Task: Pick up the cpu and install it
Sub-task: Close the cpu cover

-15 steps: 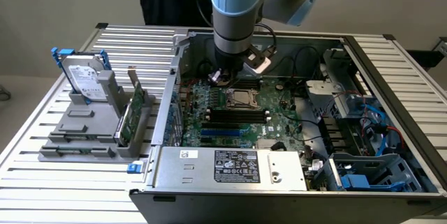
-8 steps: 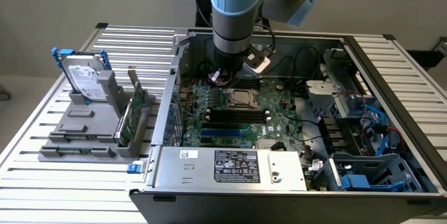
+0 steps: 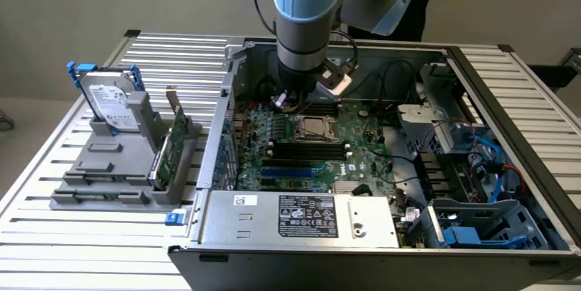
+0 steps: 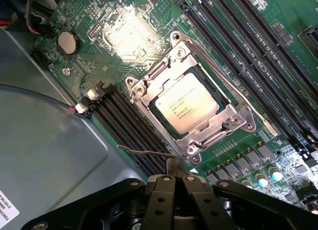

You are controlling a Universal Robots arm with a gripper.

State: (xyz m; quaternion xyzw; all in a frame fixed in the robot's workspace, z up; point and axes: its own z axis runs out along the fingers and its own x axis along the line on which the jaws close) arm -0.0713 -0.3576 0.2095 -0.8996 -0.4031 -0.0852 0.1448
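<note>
Arm (image 3: 307, 5): your one arm comes down steeply from the top of the exterior view into the open computer case (image 3: 513, 94), with the wrist pointing almost straight down over the rear of the motherboard (image 3: 372, 158).

Gripper (image 4: 173, 166): it hangs low over the board, just beside one corner of the socket frame (image 4: 237, 121). The jaws are clenched, with no gap showing between them. A thin metal lever (image 4: 144, 151) sticks out from the corner of the frame and passes right by their tip. The lever is not pinched, at most touched.

Cpu (image 4: 186, 107): it lies flat inside the socket frame, silvery top up, with the frame's metal plate lying around its edges. It is not in the jaws. In the exterior view you find it near the middle of the board, below the gripper.

Memory slots (image 4: 238, 46): long black rows run on both sides of the socket, and the far row passes under the gripper.

Coin battery (image 4: 67, 42): it sits on the green board, well apart from the socket.

Power supply (image 3: 300, 216): the grey box with the black label sits at the near end of the case.

Hard drive (image 3: 113, 107): it stands upright in a grey holder (image 3: 109, 168) on the bench (image 3: 81, 243), toward the exterior view's left, outside the case.
</note>
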